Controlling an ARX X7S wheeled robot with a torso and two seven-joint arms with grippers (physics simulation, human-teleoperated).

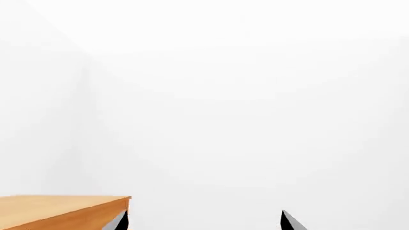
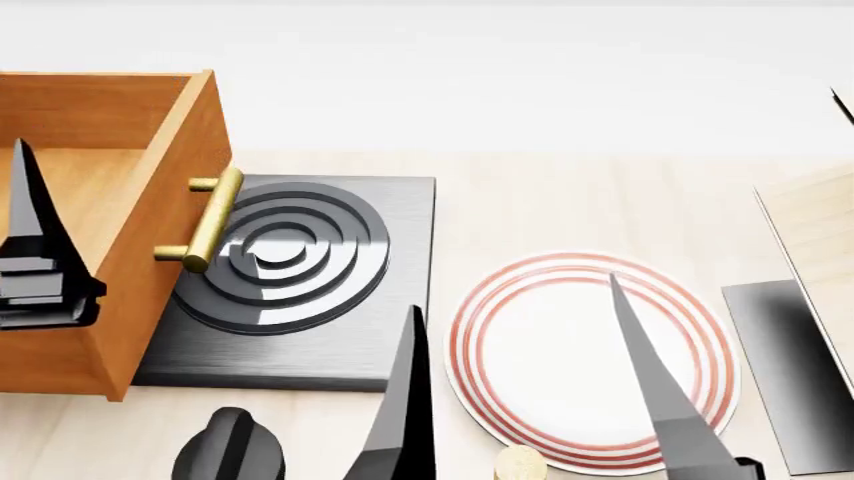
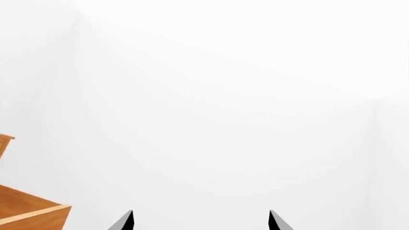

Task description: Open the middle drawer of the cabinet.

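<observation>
Nearest the camera in the head view, the right tool [image 2: 534, 385] is sitting at about 6 o'clock with its two dark fingers spread wide apart, holding nothing, hanging over the red-ringed plate [image 2: 483, 420]. Its own wrist view is backing that up: two finger tips with a wide gap and blank white beyond. A dark knob [image 2: 227, 448] is poking up at around 7 o'clock. Going further out, the dark grey stove plate [image 2: 400, 290] is lying on the counter [image 2: 561, 210] near the middle. Over at 9 o'clock the middle drawer [image 2: 160, 250] is already looking pulled out, its open box showing from above and its brass handle [image 2: 211, 220] overhanging the stove plate's edge. The left tool [image 2: 34, 260] is hanging over the drawer's inside; in its wrist view the fingers are standing apart, gripping nothing. I can't make out the rest of the cabinet here. My guess is the pull is basically finished, so next is just confirming full extension and backing the arms away clear of the drawer.
</observation>
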